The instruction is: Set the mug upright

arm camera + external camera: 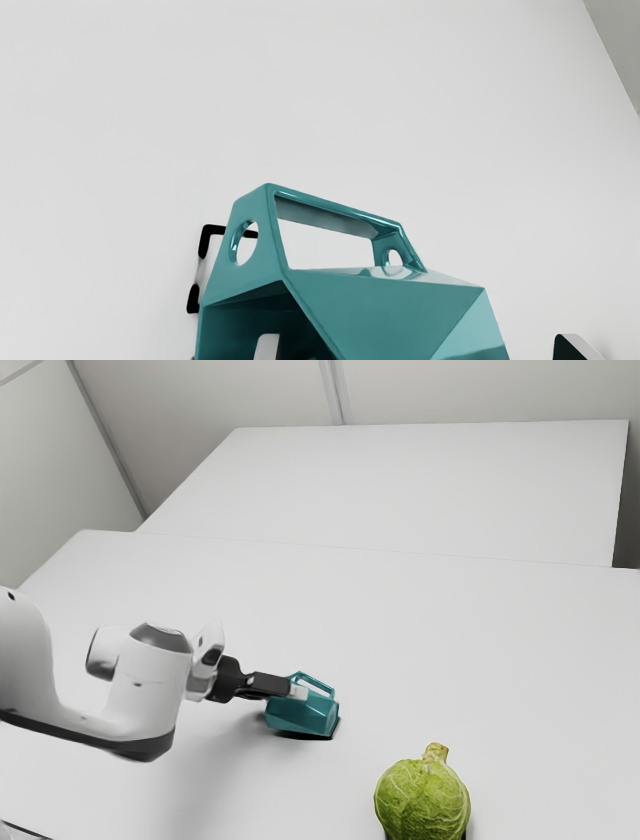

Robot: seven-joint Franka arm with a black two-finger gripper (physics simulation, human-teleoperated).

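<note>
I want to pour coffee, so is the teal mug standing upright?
No, the mug lies on its side on the table, its open mouth facing the gripper.

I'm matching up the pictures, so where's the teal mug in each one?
Exterior view: the teal mug lies tipped over on the table, at the gripper's tips.
Wrist view: just ahead of the gripper, one fingertip showing against its dark mouth.
Shared landmark: its handle.

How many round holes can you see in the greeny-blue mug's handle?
2. One round hole is in the end of the handle beside the mug's open mouth. The other is in the handle's opposite end. More might hide on the far side.
</note>
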